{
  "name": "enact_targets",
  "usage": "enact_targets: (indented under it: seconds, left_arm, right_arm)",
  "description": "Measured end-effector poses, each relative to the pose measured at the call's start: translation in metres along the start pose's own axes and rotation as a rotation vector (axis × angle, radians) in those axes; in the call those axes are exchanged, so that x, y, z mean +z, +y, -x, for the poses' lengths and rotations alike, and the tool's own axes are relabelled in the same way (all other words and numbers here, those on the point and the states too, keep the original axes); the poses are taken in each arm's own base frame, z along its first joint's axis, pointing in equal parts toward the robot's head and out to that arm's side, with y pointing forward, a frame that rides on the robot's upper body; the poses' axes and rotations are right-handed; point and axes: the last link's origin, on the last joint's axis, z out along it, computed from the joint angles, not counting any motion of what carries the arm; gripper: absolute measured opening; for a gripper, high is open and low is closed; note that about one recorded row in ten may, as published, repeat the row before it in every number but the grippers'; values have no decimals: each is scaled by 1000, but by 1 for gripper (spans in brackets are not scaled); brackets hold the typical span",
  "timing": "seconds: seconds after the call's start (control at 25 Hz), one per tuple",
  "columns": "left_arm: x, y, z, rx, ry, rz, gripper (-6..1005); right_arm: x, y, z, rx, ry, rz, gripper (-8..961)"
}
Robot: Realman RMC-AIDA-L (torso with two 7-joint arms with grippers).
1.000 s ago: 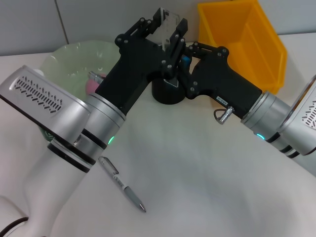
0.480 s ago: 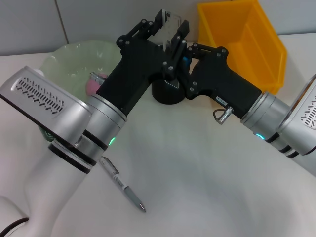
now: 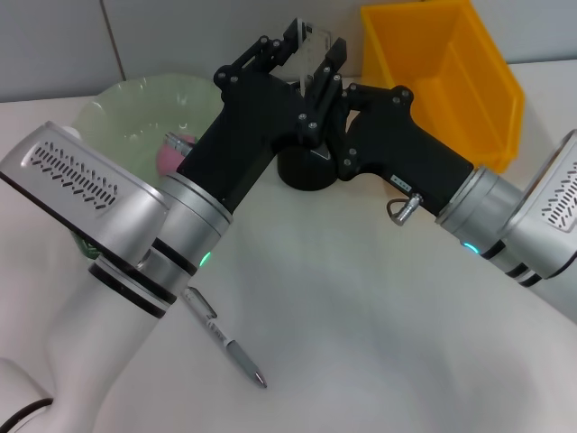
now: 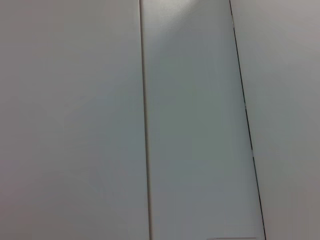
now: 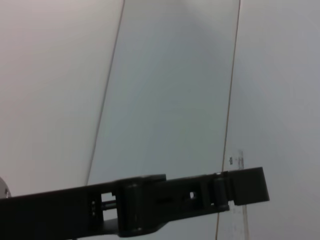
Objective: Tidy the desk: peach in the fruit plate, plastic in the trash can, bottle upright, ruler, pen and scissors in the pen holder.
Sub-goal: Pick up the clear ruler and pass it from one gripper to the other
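Now the right gripper [image 3: 335, 86] is closing beside the left gripper [image 3: 306, 54], which pinches the clear ruler [image 3: 311, 43] above the pen holder [image 3: 306, 167]; right's grip unclear.

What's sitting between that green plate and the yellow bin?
In the head view, the black pen holder stands between the green fruit plate and the yellow bin, with both arms' tools meeting above it, the left tool holding a clear ruler.

no text, label or number can be read on anything here.
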Motion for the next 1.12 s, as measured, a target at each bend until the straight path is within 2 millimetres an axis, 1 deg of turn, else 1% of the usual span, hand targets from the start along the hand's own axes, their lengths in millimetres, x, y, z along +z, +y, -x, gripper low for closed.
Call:
enact_targets:
  seconds: [0.2, 0.4, 1.0, 1.12]
  left_arm:
    - [0, 0, 0, 0, -1, 1, 515]
    - [-1, 1, 1, -3, -3, 4, 519]
    - [-2, 4, 1, -8, -1, 16, 532]
    - [-2, 4, 1, -8, -1, 16, 639]
  right_arm:
    - [0, 0, 0, 0, 4, 2, 28]
    - [0, 2, -1, 4, 6, 5, 16]
    - [-1, 3, -2, 11, 8, 6, 11]
    - [-1, 3, -1, 11, 6, 6, 10]
